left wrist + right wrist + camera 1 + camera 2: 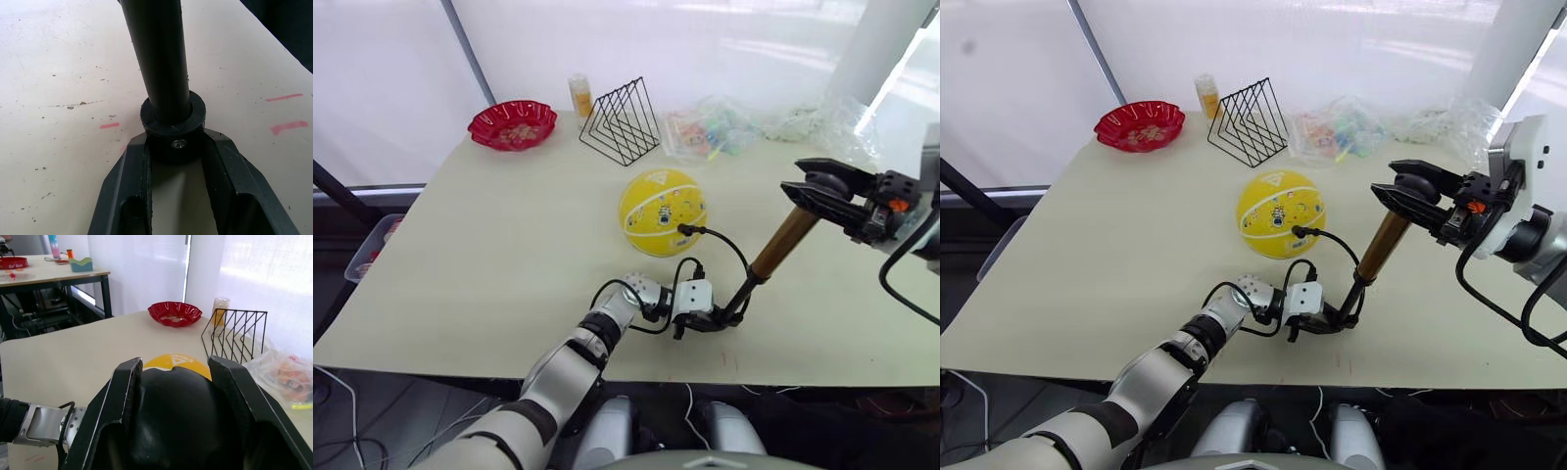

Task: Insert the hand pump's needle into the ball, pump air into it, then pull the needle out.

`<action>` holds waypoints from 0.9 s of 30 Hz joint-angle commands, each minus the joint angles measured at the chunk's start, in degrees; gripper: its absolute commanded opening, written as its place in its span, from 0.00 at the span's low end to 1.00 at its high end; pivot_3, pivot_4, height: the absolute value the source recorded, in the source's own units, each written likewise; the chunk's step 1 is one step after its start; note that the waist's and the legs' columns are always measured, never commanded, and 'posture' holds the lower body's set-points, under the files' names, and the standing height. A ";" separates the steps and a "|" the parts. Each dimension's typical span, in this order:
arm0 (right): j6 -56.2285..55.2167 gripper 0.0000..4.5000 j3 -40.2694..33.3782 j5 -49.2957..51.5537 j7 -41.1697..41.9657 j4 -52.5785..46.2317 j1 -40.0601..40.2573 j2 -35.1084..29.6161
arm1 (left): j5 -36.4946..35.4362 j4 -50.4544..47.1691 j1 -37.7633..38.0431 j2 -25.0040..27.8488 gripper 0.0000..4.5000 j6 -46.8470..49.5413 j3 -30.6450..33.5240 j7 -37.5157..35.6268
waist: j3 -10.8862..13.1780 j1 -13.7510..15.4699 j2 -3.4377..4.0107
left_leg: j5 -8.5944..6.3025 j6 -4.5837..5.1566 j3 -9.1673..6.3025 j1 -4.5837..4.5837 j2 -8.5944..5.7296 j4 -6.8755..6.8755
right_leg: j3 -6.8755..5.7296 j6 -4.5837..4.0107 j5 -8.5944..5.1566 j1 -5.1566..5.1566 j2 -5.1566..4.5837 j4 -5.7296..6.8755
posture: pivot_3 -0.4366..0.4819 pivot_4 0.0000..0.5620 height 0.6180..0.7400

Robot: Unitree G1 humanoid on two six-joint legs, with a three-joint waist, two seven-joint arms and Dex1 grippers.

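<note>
The yellow ball (661, 211) rests mid-table. The hand pump (783, 242) leans steeply, its brass barrel rising to the right from a black base cap (172, 127) on the tabletop. My left gripper (717, 317) is shut on that base cap, one finger on each side. My right gripper (806, 192) is shut on the pump's black knob handle (181, 421) at the raised end. The thin black hose (729, 250) loops from the base up to a small black fitting (685, 230) against the ball's right side. The needle itself is hidden there.
A red scalloped bowl (512, 124), a small bottle (579, 96), a black wire rack (620, 121) and clear plastic bags (715, 127) line the table's far side. The table's front edge (607, 377) runs close behind my left gripper.
</note>
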 commanded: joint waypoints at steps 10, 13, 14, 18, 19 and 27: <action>-18.21 0.36 25.33 -30.45 3.65 9.31 16.11 12.39 | 5.84 5.69 4.78 2.20 0.22 2.78 -4.60 -0.32 | -1.00 -0.39 -0.68 | -0.01 -0.02 0.11 0.70 0.10 -0.17 | 0.10 0.07 -0.35 0.41 0.05 0.00 | 0.48 0.27 0.97; -19.61 0.36 24.70 -31.59 4.38 9.18 15.66 12.87 | 5.83 5.60 4.85 2.21 0.22 2.83 -4.57 -0.31 | -1.16 -0.35 -0.58 | -0.01 -0.03 0.10 0.71 0.09 -0.24 | 0.07 -0.06 -0.26 0.40 0.07 0.00 | 0.48 0.27 0.97; -19.48 0.36 23.32 -30.84 4.48 8.53 15.09 12.64 | 5.85 5.60 4.87 2.23 0.22 2.81 -4.59 -0.34 | -1.15 -0.34 -0.57 | 0.00 -0.04 0.13 0.70 0.07 -0.24 | 0.08 -0.10 -0.23 0.40 0.08 0.00 | 0.48 0.27 0.97; -17.46 0.36 17.59 -26.55 5.37 5.62 12.95 10.76 | 5.91 5.72 4.77 2.24 0.22 2.78 -4.60 -0.37 | -0.90 -0.22 -0.28 | 0.00 -0.09 0.15 0.66 0.01 -0.24 | 0.07 -0.07 -0.25 0.39 0.09 0.00 | 0.48 0.27 0.97; -16.41 0.36 15.47 -24.65 5.57 4.53 12.13 9.87 | 5.92 5.75 4.75 2.21 0.22 2.77 -4.60 -0.37 | -0.79 -0.21 -0.21 | 0.00 -0.10 0.17 0.64 -0.03 -0.23 | 0.08 -0.04 -0.26 0.39 0.09 0.00 | 0.48 0.27 0.97; -4.80 0.36 -3.84 -4.52 4.39 0.88 2.47 -1.74 | 6.08 6.22 4.40 1.94 0.22 2.73 -4.61 -0.38 | 0.00 -0.01 0.22 | 0.17 -0.42 0.20 -0.17 -0.32 -0.05 | -0.06 0.39 -0.11 -0.09 -0.31 -0.02 | 0.48 0.27 0.97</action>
